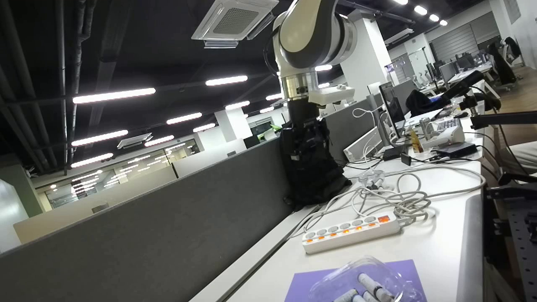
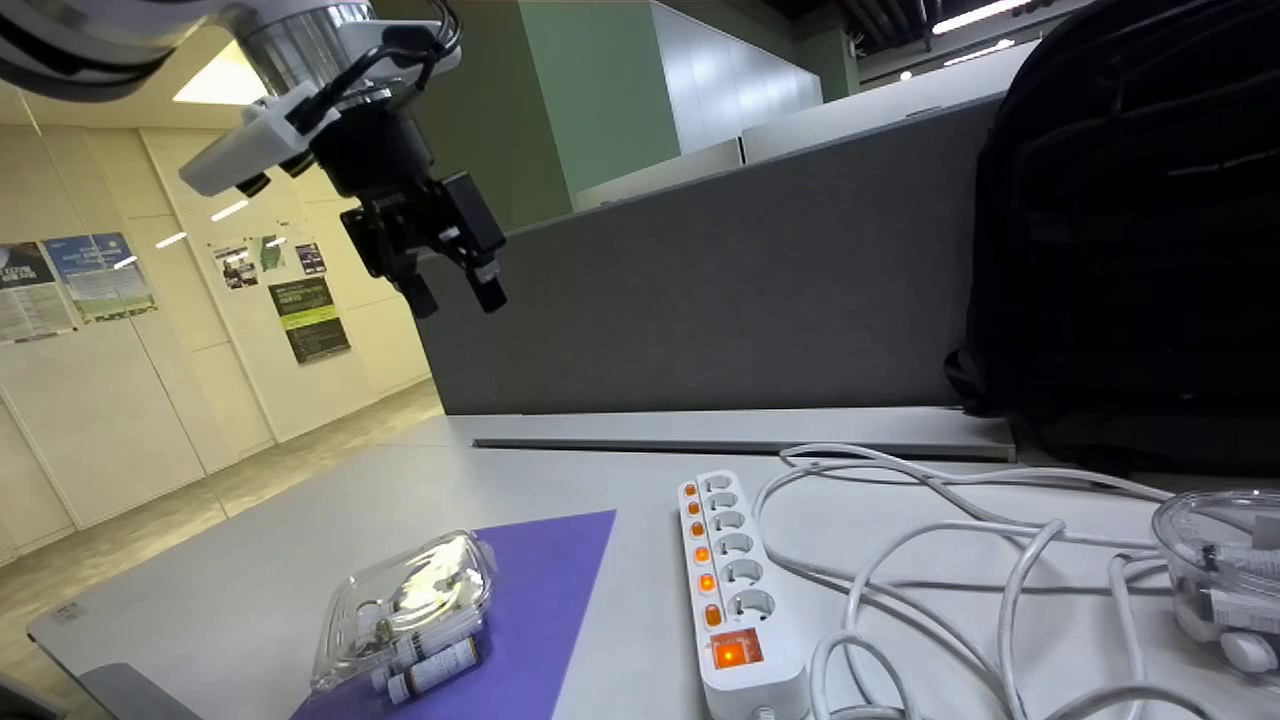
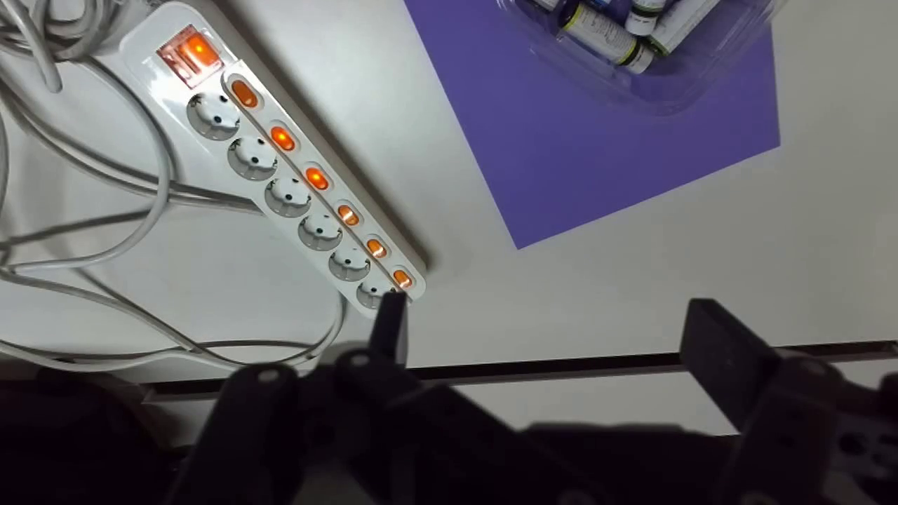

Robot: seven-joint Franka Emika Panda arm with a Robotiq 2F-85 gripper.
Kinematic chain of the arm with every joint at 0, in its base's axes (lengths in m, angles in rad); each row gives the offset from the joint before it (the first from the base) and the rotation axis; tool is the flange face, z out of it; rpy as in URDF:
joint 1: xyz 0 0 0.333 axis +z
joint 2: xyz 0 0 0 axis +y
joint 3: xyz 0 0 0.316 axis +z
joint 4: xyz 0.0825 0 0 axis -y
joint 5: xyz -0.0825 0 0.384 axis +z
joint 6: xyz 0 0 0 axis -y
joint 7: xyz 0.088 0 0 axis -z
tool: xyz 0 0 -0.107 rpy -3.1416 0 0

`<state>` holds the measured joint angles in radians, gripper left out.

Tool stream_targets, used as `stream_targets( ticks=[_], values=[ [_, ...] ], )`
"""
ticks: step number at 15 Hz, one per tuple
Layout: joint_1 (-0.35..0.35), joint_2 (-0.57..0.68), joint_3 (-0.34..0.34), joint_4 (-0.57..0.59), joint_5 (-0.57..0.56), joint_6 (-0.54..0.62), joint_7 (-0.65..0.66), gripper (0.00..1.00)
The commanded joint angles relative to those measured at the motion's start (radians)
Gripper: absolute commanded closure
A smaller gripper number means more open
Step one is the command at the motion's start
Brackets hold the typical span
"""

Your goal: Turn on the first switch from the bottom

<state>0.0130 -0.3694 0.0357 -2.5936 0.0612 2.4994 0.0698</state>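
Your empty claw (image 3: pixel 547 315) is gaping wide, higher than the glossy power strip (image 3: pixel 284 166), partly hiding its end in wrist view.

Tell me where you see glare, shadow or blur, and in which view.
Wrist view: a soft shadow runs along one long side of the power strip, and the gripper fingers look dark and slightly blurred; in an exterior view, a bright reflection sits on the clear container; in an exterior view, ceiling lights burn out to white.

Power strip (image 1: pixel 351 235) — near purple sheet (image 1: pixel 301 286)
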Motion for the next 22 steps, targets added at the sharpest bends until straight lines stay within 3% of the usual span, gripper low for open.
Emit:
stream_targets(
  ticks=[1, 4, 5, 7, 11, 16, 17, 22],
  values=[
    [-0.012, 0.005, 0.011, -0.010, -0.028, 0.037, 0.030, 0.00],
    [-0.042, 0.031, 0.012, -0.024, -0.053, 0.086, 0.065, 0.00],
    [-0.060, 0.046, 0.013, -0.029, -0.075, 0.106, 0.079, 0.25],
    [-0.093, 0.082, 0.007, -0.035, -0.107, 0.137, 0.108, 0.32],
    [-0.155, 0.175, -0.009, -0.030, -0.163, 0.178, 0.167, 0.62],
    [-0.185, 0.298, -0.052, -0.022, -0.175, 0.247, 0.185, 0.95],
    [-0.185, 0.326, -0.064, -0.018, -0.168, 0.267, 0.181, 1.00],
    [-0.165, 0.459, -0.118, 0.012, -0.122, 0.368, 0.146, 1.00]
  ],
)
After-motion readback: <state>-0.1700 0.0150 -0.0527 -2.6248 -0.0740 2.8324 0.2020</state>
